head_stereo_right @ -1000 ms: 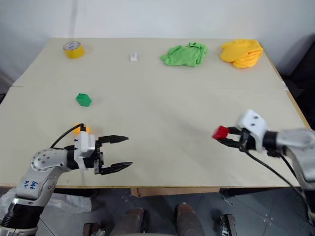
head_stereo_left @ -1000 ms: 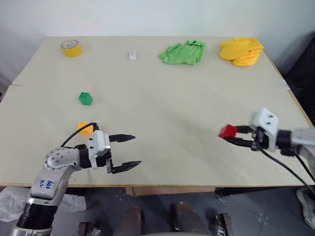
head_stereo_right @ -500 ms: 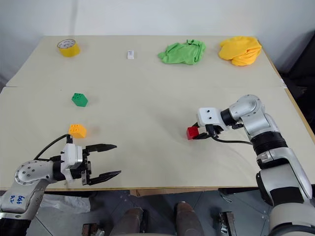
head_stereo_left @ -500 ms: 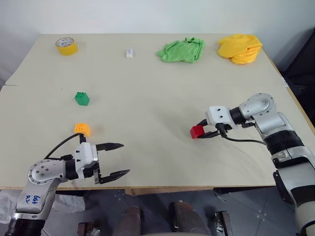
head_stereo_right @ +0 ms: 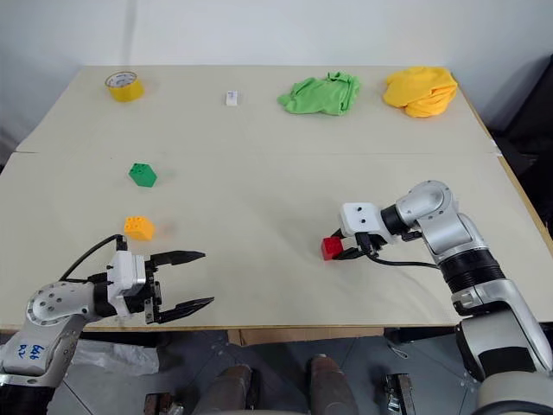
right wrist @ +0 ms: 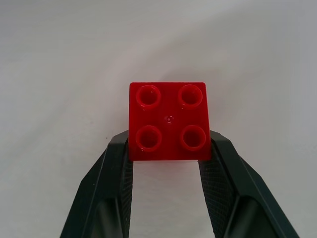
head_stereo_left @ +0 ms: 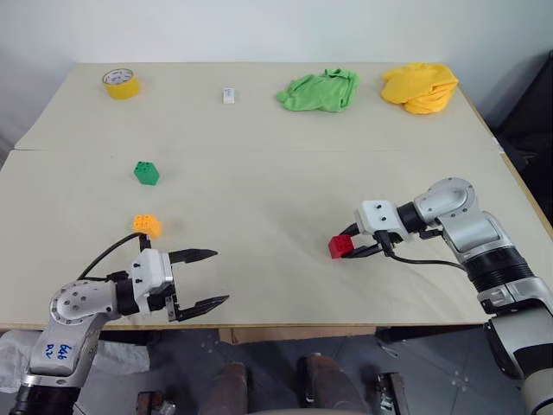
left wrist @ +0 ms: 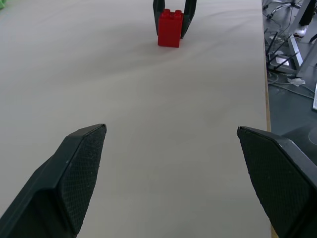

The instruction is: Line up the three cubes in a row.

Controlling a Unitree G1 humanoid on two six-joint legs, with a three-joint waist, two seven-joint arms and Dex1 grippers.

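- Pale and matte, the table (head_stereo_left: 285, 173) filled the space in front of a white wall, with dark floor and cables beyond its right edge.
- On the right half of the table, the right gripper (head_stereo_left: 352, 246) had its two black fingers (right wrist: 116, 168) pressed against opposite sides of the red cube (head_stereo_left: 340, 247), studs facing the wrist camera. The cube sat at or just above the tabletop; I could not tell whether it touched.
- That grip looked like setting the cube down at this spot: the red cube lay well apart from the other two, so no row had formed yet.
- Well to the left, the green cube (head_stereo_left: 146, 172) stood alone, and the orange-yellow cube (head_stereo_left: 146, 225) lay nearer the front edge, roughly in line with it. These two already suggested an axis for the row.
- Near the front edge, just beside the orange-yellow cube, the left gripper (head_stereo_left: 200, 278) hung with its jaws spread wide and nothing between them, likely waiting to nudge or take a cube.
- Along the far edge lay a yellow tape roll (head_stereo_left: 120, 83), a tiny white block (head_stereo_left: 228, 95), a green cloth (head_stereo_left: 317, 90) and a yellow cloth (head_stereo_left: 421, 86), all clear of the working area.
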